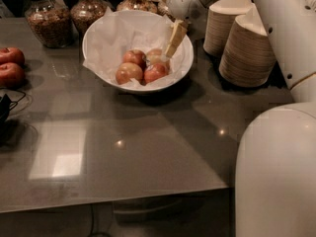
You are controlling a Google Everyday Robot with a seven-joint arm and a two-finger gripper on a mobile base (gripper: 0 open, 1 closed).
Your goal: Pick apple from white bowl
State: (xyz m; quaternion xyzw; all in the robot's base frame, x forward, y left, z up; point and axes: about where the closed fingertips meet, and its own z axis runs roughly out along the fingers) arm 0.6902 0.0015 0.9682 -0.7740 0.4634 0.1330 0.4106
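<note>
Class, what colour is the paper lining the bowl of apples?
White paper, per the camera view. The hand reaches into the white bowl, by the apple.

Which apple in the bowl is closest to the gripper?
The paler apple at the bowl's back right, beside the gripper; the other apples lie farther off.
</note>
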